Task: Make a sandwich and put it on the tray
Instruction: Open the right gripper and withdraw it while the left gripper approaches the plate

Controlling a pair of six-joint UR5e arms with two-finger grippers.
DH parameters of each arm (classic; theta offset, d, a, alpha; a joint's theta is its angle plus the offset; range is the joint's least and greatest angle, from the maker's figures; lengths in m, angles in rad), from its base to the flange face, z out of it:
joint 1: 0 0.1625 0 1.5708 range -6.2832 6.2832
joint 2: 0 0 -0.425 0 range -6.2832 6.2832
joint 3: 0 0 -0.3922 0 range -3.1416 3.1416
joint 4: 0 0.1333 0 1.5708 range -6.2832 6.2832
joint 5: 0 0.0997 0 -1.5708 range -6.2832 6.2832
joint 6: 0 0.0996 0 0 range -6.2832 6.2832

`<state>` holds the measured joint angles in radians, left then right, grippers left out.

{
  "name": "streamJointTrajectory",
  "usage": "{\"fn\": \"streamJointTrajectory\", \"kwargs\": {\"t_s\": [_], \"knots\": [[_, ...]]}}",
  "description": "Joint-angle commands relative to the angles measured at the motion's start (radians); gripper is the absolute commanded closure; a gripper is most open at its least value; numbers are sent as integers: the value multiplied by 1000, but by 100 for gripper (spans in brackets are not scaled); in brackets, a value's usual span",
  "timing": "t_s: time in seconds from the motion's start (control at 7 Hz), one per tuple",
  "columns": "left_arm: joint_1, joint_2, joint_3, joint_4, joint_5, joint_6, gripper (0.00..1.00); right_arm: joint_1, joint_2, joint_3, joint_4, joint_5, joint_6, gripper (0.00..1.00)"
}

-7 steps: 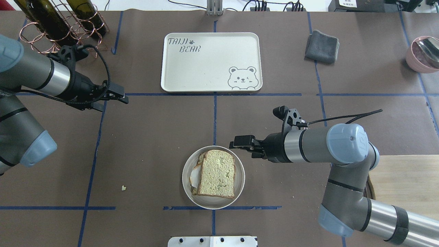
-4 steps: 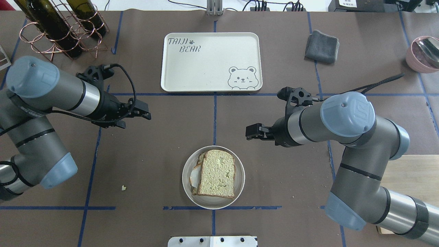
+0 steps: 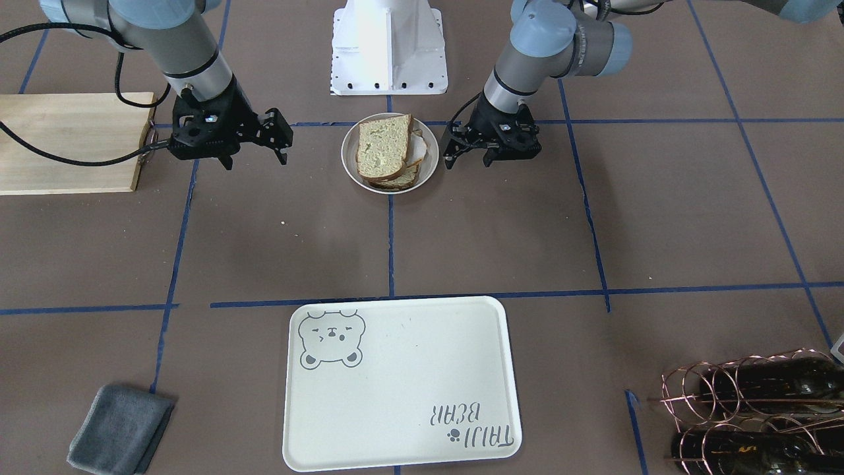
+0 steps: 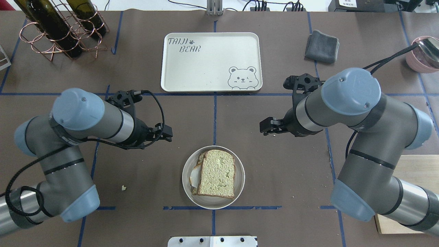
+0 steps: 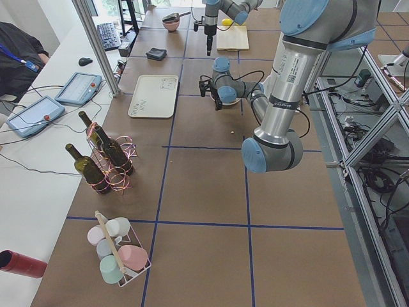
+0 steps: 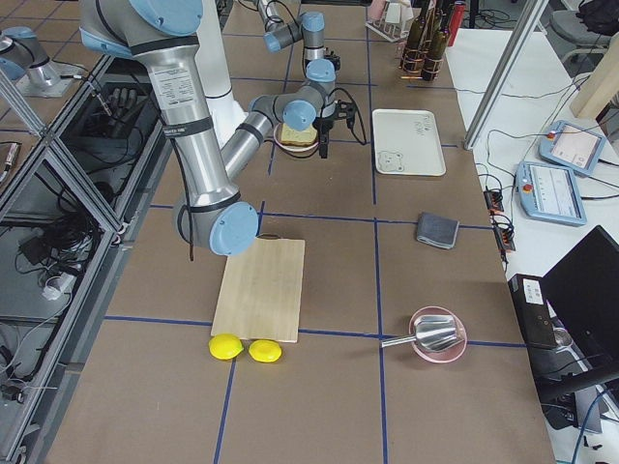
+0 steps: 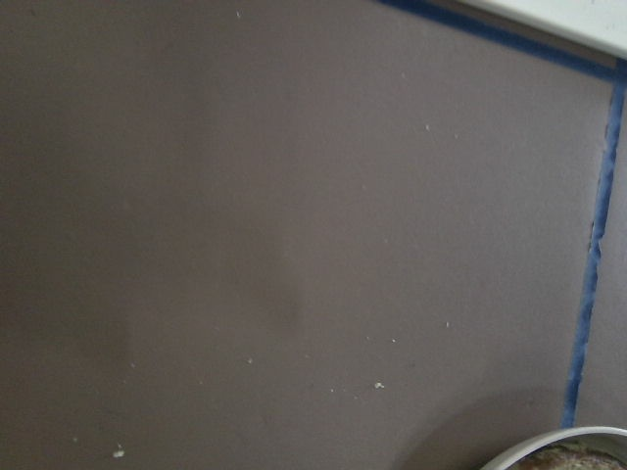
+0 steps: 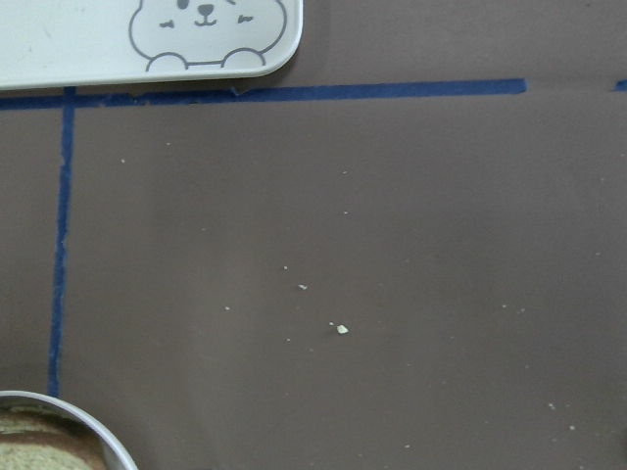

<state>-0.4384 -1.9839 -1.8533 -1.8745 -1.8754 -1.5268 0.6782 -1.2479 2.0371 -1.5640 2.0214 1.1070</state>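
Flanking the round white plate [image 4: 187, 164], left gripper [image 4: 167, 133] and right gripper [image 4: 265, 127] hang open-jawed, empty. The greenish-tan bread-and-egg sandwich [image 4: 216, 173] lies on it, far from the cream bear-print tray [image 4: 212, 61]; uneven squeezing could shear its offset slices.

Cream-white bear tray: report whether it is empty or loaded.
Empty: the cream-white bear tray shows only its print; the bread-and-egg sandwich lies on the round white plate.
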Motion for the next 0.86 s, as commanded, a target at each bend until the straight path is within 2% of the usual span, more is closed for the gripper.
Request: {"fn": "streamJointTrajectory", "kwargs": {"t_s": [0.0,0.29,0.71], "knots": [[50,-12,0,9,13,-15,41,66,-50,-2,-2,51,-96,0],[73,-15,9,11,16,-15,47,101,-64,-6,-4,72,-159,0],[118,-38,32,9,42,-36,49,115,-67,-15,-2,85,-171,0]]}}
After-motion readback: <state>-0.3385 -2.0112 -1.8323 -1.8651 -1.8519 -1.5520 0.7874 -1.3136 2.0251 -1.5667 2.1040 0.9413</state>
